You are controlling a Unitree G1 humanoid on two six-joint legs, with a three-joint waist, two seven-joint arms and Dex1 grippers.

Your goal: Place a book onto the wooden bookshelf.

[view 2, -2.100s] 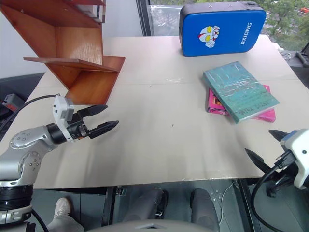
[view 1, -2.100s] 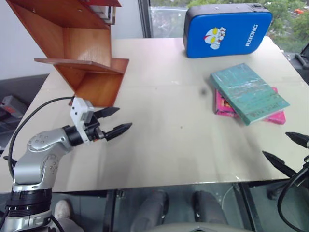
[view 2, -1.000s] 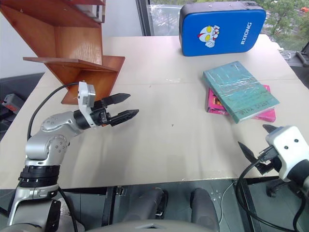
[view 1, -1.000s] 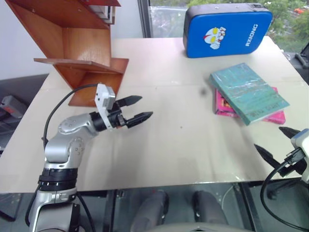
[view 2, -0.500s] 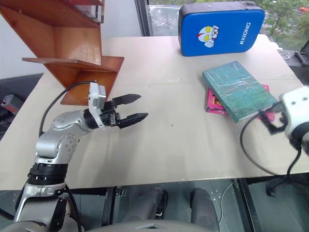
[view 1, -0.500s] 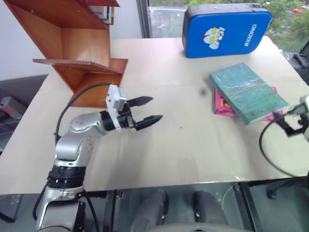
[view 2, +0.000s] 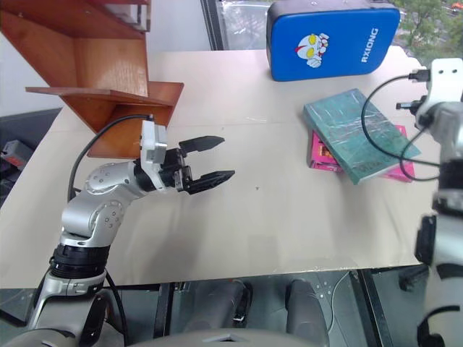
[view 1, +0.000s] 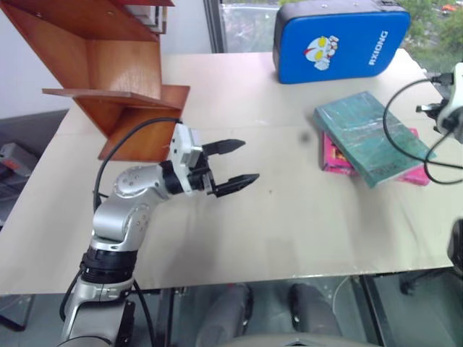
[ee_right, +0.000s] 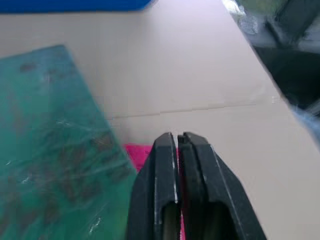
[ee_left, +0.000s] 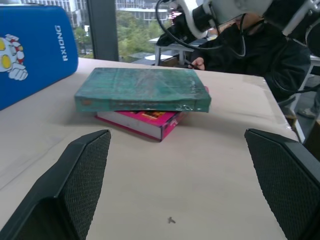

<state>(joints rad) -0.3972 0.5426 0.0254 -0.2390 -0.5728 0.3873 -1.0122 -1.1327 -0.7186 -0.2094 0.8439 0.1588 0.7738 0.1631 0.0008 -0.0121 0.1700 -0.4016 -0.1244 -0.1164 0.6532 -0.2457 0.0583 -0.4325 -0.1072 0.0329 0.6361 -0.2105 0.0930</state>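
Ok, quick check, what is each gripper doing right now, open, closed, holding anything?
Left gripper: open, holding nothing, above the table.
Right gripper: closed, holding nothing, over the book.

The left gripper (view 1: 235, 165) has swung out from the near left edge toward the middle of the surface (view 1: 289, 217), fingers (view 1: 226, 146) spread wide, now pointing at three o'clock. And the right gripper (ee_right: 178, 145) is up from the near right corner, out over the book (view 1: 372, 137) at about two o'clock, its fingers snapped together, holding nothing.
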